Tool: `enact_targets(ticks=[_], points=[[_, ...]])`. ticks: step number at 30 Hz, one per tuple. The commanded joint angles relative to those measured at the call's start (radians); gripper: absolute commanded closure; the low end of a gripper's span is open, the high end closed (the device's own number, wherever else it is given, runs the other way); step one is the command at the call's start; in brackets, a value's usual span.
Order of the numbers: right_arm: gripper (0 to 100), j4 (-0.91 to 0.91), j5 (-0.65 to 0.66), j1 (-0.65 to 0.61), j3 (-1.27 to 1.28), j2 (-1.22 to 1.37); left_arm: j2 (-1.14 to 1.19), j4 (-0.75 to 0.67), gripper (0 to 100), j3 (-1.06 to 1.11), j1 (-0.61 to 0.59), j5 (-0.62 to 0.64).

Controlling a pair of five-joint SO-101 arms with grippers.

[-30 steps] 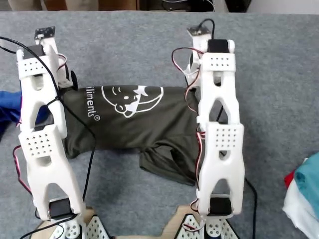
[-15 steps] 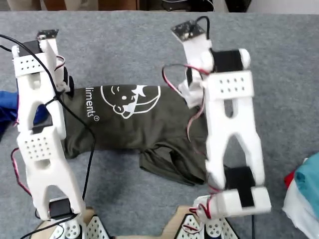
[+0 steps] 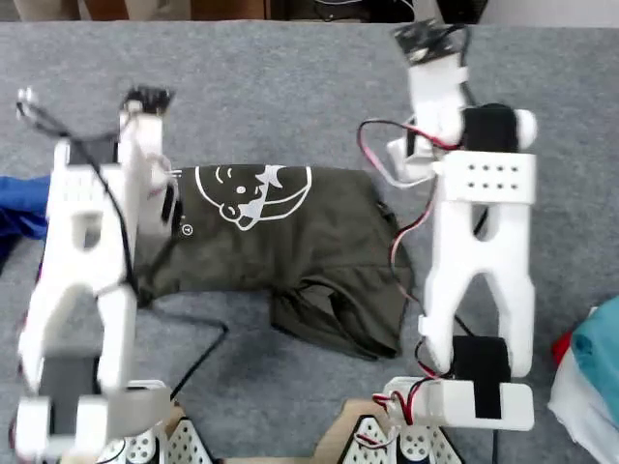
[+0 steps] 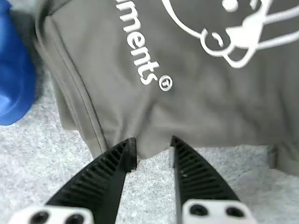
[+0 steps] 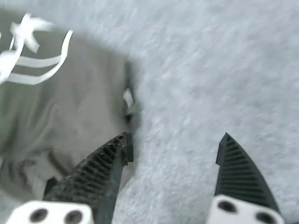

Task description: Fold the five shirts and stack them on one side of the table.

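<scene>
A dark olive shirt (image 3: 280, 242) with a white print lies partly folded in the middle of the grey table, its near right part bunched into a lump (image 3: 338, 314). My left gripper (image 4: 150, 148) is open by a narrow gap and hovers at the shirt's (image 4: 187, 93) hem, beside the printed letters. My right gripper (image 5: 175, 142) stands wide open over bare table just off the shirt's (image 5: 56, 102) right edge, holding nothing. The left arm (image 3: 87, 251) covers the shirt's left end, and the right arm (image 3: 484, 232) stands to the shirt's right.
A blue shirt (image 3: 19, 217) lies at the table's left edge, close to my left gripper (image 4: 14, 70). A pile of teal, red and white clothes (image 3: 590, 367) sits at the near right edge. Grey table (image 3: 271, 87) stretches behind the shirt.
The right arm has lifted off the shirt's right edge and swung right and back, fingers now wide open. The left arm has shifted right over the shirt's left end.
</scene>
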Motion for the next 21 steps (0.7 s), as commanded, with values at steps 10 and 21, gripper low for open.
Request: enact_targets(ticks=[10, 21], points=[[69.9, 0.164, 0.006, 0.059, -0.226, -0.070, -0.803, -0.140, 80, 0.628, -0.166, -0.075], [69.9, 0.210, 0.017, 0.232, -0.298, -0.079, -0.967, -0.133, 80, 0.704, -0.420, 0.025]])
